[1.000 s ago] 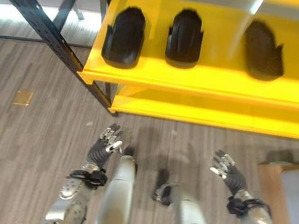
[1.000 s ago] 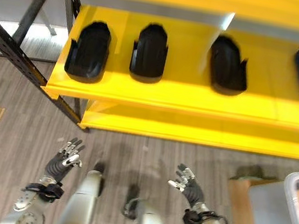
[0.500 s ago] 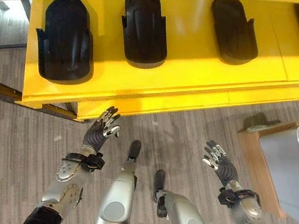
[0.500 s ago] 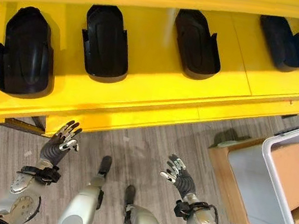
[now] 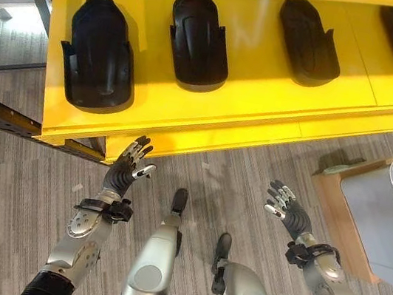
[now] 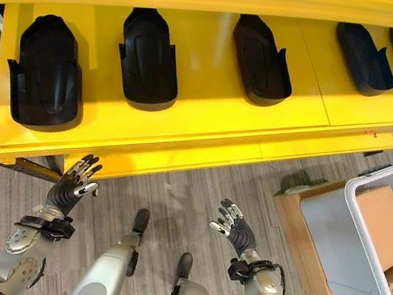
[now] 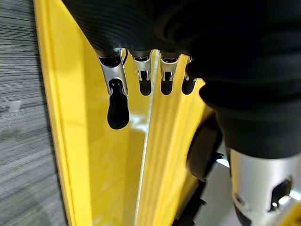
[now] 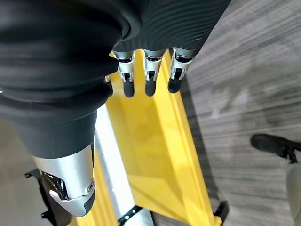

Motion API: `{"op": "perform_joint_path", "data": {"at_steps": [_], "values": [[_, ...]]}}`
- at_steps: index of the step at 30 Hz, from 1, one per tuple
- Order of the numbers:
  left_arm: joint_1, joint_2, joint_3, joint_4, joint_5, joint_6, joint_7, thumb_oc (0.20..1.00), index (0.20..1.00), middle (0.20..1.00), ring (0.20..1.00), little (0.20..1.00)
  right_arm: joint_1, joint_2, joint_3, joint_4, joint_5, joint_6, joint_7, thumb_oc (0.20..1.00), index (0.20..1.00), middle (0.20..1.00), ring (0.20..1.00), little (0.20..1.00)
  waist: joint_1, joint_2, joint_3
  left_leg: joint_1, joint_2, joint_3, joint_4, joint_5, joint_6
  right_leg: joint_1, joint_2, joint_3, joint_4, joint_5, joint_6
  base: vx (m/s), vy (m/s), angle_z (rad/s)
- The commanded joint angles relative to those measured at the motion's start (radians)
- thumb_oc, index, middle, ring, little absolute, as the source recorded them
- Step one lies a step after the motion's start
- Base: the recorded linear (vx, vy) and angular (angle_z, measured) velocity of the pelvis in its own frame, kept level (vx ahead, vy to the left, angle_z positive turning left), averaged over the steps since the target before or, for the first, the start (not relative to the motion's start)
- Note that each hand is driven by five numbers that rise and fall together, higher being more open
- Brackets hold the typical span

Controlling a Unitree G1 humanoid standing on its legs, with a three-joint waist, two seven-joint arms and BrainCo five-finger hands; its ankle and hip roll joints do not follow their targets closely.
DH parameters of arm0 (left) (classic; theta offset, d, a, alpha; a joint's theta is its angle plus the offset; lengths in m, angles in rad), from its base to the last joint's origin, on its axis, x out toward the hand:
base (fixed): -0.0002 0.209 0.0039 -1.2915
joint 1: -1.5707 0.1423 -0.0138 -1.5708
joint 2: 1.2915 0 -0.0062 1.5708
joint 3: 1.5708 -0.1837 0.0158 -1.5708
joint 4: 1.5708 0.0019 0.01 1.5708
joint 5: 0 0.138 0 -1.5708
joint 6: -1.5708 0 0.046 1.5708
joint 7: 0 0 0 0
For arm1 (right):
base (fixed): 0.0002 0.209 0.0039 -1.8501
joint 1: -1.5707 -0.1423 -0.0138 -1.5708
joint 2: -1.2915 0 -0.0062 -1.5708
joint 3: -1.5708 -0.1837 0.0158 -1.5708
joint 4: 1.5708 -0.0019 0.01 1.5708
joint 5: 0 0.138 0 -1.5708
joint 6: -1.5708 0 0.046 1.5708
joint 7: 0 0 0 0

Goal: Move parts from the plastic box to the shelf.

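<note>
**Yellow shelf stocked, both hands free**

Black parts (image 6: pixel 150 55) sit in a row along the yellow shelf (image 6: pixel 208 123) across the top of the frame. My left hand (image 5: pixel 124 172) and right hand (image 5: pixel 285 211) hang below it with fingers straight, holding nothing. I judge I'm between loads: next I should turn toward the plastic box (image 6: pixel 380 206) at the right edge and reach for another part.

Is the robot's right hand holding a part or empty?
Empty. The right hand hangs open above the floor, its fingers straight with nothing between them, short of the yellow shelf.
</note>
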Motion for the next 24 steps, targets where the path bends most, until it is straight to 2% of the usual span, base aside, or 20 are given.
{"op": "perform_joint_path", "data": {"at_steps": [1,2,7,10,14,15,16,19,22,24], "values": [[0.035,0.052,0.004,-0.071,0.078,-0.053,-0.026,1.000,1.000,1.000,1.000,1.000,0.046,-0.011,-0.028,-0.052,-0.004,-0.034,0.026,1.000,1.000,1.000,1.000,1.000,0.011,0.002,-0.076,-0.042,0.064,-0.013,0.132,-0.095,-0.057,-0.059,-0.065,-0.035,0.113,0.017,0.028,0.02,-0.099,0.24],[0.046,0.080,0.003,-0.098,0.123,-0.052,-0.040,1.000,1.000,1.000,1.000,1.000,0.055,-0.015,-0.041,-0.051,-0.013,-0.035,0.032,1.000,1.000,1.000,1.000,1.000,0.017,0.007,-0.084,-0.033,0.065,-0.025,0.137,-0.090,-0.066,-0.044,-0.061,-0.052,0.130,-0.004,0.019,0.01,-0.077,0.17],[0.057,0.106,0.007,-0.124,0.179,-0.049,-0.043,1.000,1.000,1.000,1.000,1.000,0.071,-0.022,-0.055,-0.059,-0.018,-0.036,0.041,1.000,1.000,1.000,1.000,1.000,0.022,0.013,-0.090,-0.024,0.068,-0.042,0.140,-0.081,-0.079,-0.029,-0.051,-0.071,0.144,-0.024,0.009,0.00,-0.060,0.20],[0.077,0.133,0.030,-0.145,0.263,-0.052,-0.041,1.000,1.000,1.000,1.000,1.000,0.084,-0.026,-0.069,-0.057,-0.023,-0.033,0.051,1.000,1.000,1.000,1.000,1.000,0.028,0.017,-0.093,-0.022,0.070,-0.056,0.142,-0.075,-0.087,-0.019,-0.045,-0.085,0.153,-0.038,0.003,0.00,-0.051,0.16],[0.107,0.179,0.088,-0.173,0.444,-0.068,-0.009,1.000,1.000,1.000,1.000,1.000,0.098,-0.023,-0.087,-0.063,-0.027,-0.028,0.066,1.000,1.000,1.000,1.000,1.000,0.036,0.021,-0.098,-0.013,0.072,-0.072,0.140,-0.073,-0.093,-0.010,-0.044,-0.100,0.166,-0.050,0.001,0.02,-0.039,0.18],[0.109,0.179,0.088,-0.175,0.445,-0.067,-0.008,1.000,1.000,1.000,1.000,1.000,0.098,-0.022,-0.087,-0.063,-0.027,-0.028,0.066,1.000,1.000,1.000,1.000,1.000,0.035,0.020,-0.098,-0.013,0.072,-0.072,0.140,-0.073,-0.093,-0.010,-0.044,-0.101,0.167,-0.050,0.000,0.02,-0.039,0.27],[0.119,0.199,0.115,-0.185,0.551,-0.073,0.017,1.000,1.000,1.000,1.000,1.000,0.105,-0.021,-0.096,-0.066,-0.032,-0.022,0.074,1.000,1.000,1.000,1.000,1.000,0.039,0.021,-0.100,-0.013,0.072,-0.077,0.142,-0.074,-0.096,-0.007,-0.044,-0.109,0.174,-0.056,0.000,0.02,-0.032,0.36],[0.132,0.247,0.153,-0.210,0.736,-0.085,0.052,1.000,1.000,1.000,1.000,1.000,0.110,-0.024,-0.104,-0.067,-0.042,-0.017,0.081,1.000,1.000,1.000,1.000,1.000,0.042,0.021,-0.102,-0.011,0.073,-0.082,0.144,-0.076,-0.100,-0.003,-0.044,-0.115,0.177,-0.063,-0.001,0.03,-0.032,0.23],[0.111,0.295,0.144,-0.203,0.890,-0.096,0.057,1.000,1.000,1.000,1.000,1.000,0.104,-0.031,-0.102,-0.076,-0.056,-0.017,0.087,1.000,1.000,1.000,1.000,1.000,0.041,0.023,-0.104,-0.011,0.072,-0.083,0.146,-0.080,-0.103,0.000,-0.045,-0.116,0.180,-0.067,-0.001,0.03,-0.010,0.09],[0.102,0.318,0.142,-0.206,0.939,-0.097,0.060,1.000,1.000,1.000,1.000,1.000,0.102,-0.036,-0.102,-0.081,-0.059,-0.016,0.087,1.000,1.000,1.000,1.000,1.000,0.039,0.024,-0.105,-0.011,0.073,-0.082,0.146,-0.081,-0.104,0.001,-0.045,-0.115,0.179,-0.068,-0.001,0.01,0.002,0.03]]}}
